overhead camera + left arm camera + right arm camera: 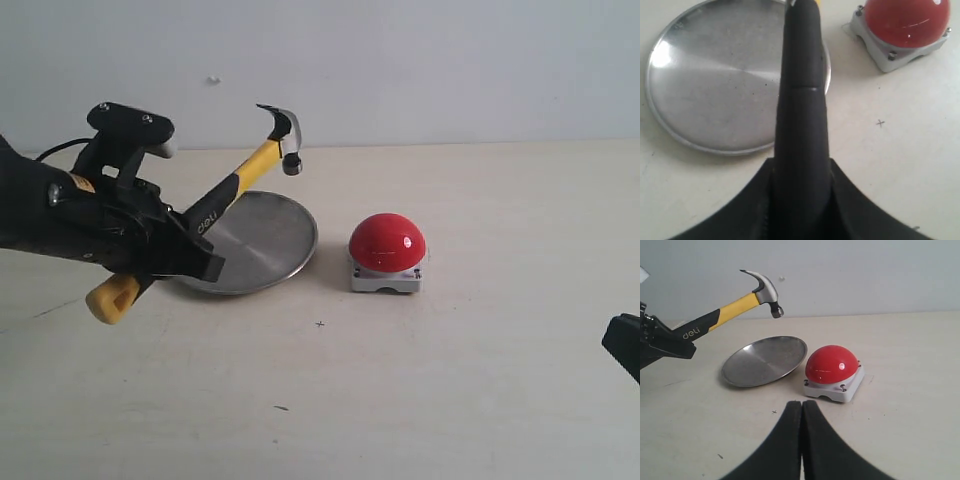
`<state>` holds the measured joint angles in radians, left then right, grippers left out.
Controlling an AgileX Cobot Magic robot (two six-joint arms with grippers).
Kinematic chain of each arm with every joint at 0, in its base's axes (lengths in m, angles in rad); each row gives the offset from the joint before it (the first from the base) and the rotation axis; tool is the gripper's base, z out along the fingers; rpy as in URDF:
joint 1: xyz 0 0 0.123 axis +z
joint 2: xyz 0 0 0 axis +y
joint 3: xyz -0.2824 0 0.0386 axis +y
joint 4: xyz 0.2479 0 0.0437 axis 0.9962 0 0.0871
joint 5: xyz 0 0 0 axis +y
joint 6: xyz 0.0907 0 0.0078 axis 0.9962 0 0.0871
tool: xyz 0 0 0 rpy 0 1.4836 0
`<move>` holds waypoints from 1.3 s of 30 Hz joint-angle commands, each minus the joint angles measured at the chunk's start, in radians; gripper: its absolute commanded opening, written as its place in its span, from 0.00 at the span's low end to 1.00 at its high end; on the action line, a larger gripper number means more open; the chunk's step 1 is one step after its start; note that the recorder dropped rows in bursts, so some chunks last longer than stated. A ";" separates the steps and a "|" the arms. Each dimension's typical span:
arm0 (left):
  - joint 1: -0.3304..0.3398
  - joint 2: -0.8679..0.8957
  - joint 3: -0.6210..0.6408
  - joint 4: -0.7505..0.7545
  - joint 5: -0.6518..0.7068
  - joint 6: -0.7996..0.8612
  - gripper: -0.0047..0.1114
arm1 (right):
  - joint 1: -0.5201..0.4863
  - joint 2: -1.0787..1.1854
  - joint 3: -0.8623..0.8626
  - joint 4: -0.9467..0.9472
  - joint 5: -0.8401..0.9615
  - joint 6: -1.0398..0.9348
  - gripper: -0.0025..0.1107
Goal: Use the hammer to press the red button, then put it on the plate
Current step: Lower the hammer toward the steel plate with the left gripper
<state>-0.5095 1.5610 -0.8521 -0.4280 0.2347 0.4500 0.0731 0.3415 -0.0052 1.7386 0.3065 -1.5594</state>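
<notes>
Your worktop is a pale, matte, faintly scuffed surface that runs back to a plain light wall.

The plate is the widest thing on it. It is a round, shallow dish of brushed metal with a thin raised rim, lying flat left of centre. The left wrist view shows its fine radial sheen and a bright glare spot, which the exterior view does not.

Your left pincer is black and clamped on the hammer around the dark lower grip. The hammer is in the air and tilted. Its yellow looped end is low at the near left, and its dark steel claw head is high over the plate's far rim, left of the button and well apart from it. White lettering on the handle reads clearly in the right wrist view. The left wrist view shows only the black handle running up the middle.

The button is a glossy red dome on a square light-grey base. It sits just right of the plate. The left wrist view shows bare worktop between them and small screws at the base's corners.

Your right pincer hangs at the near right with its fingers pressed together, holding nothing.

A tiny cross mark lies nearer than the plate.
</notes>
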 commanded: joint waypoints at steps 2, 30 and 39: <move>0.009 -0.013 -0.047 -0.065 -0.052 0.026 0.04 | -0.003 -0.004 0.005 0.006 0.004 -0.001 0.02; 0.205 0.208 -0.172 -1.065 0.403 0.772 0.04 | -0.003 -0.004 0.005 0.006 0.004 -0.001 0.02; 0.232 0.348 -0.172 -1.250 0.470 0.887 0.04 | -0.003 -0.004 0.005 0.006 0.004 -0.001 0.02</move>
<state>-0.2944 1.8908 -1.0143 -1.5736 0.6338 1.2693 0.0731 0.3415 -0.0052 1.7386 0.3065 -1.5588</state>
